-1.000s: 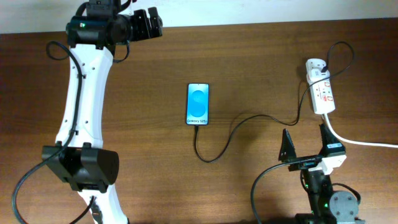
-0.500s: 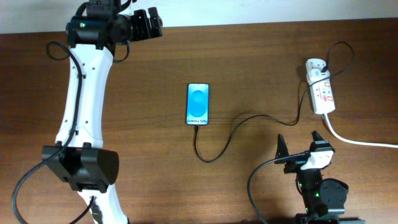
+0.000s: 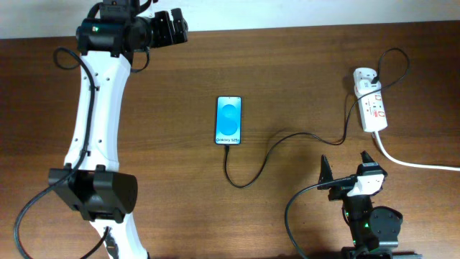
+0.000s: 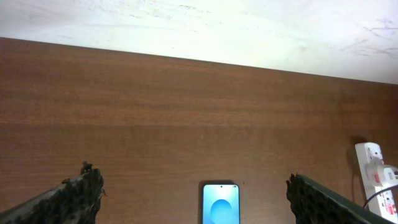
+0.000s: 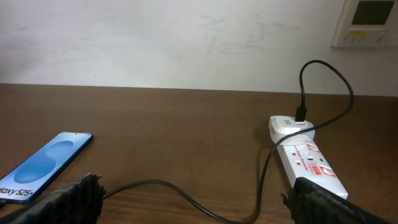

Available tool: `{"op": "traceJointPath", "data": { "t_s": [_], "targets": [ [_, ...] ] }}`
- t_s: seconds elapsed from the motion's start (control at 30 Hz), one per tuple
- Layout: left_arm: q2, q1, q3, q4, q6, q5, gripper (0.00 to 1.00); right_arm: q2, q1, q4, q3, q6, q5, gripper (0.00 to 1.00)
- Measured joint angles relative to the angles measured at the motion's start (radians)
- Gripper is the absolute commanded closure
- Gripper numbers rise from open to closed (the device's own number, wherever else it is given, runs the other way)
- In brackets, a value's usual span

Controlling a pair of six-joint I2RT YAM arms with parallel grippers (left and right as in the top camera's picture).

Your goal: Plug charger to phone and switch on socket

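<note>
The phone (image 3: pixel 228 120) lies screen up mid-table, its "Galaxy" end nearest me. The charger (image 3: pixel 267 151), a thin black cable, runs from the phone's near edge in a loop to the white adapter (image 3: pixel 365 77) on the socket (image 3: pixel 374 109). I cannot tell how the socket's switch is set. My right gripper (image 3: pixel 346 165) is open and empty, just short of the socket's near end. In the right wrist view the gripper (image 5: pixel 191 186) faces the cable (image 5: pixel 161 184), socket (image 5: pixel 309 158) and phone (image 5: pixel 45 163). My left gripper (image 3: pixel 175 27) is open and empty, high at the far left, looking down at the phone (image 4: pixel 220 204).
A thick white cord (image 3: pixel 420 164) leaves the socket's near end toward the right table edge. The left arm's white links (image 3: pixel 93 108) stretch along the table's left side. A white wall stands behind the table, with a wall panel (image 5: pixel 368 22) on it.
My right gripper has come down lower over the table, then held still. Phone, cable, socket and left arm have not moved.
</note>
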Motion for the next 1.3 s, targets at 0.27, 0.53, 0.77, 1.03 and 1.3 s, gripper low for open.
{"op": "traceJointPath", "data": {
  "t_s": [0.27,0.53,0.77,1.03,1.3],
  "targets": [
    [0.0,0.0,0.0,0.0,0.0,-0.001,0.01,0.0,0.0,0.0,0.0,0.0,0.0,0.02],
    [-0.442,-0.001,-0.449,-0.002,0.004,-0.134,0.01,-0.003,0.001,0.0,0.0,0.0,0.004,0.02],
    [-1.284,0.0,-1.222,0.277,0.044,-0.195,0.01,-0.003,0.002,0.0,0.0,0.0,0.004,0.02],
    [-1.701,0.0,-1.939,1.064,0.391,-0.123,0.01,-0.003,0.002,-0.002,0.0,0.0,0.005,0.02],
    [-1.971,0.084,-2.217,1.214,0.319,-0.142,0.01,-0.003,0.002,-0.001,0.0,0.0,0.005,0.02]
  ]
}}
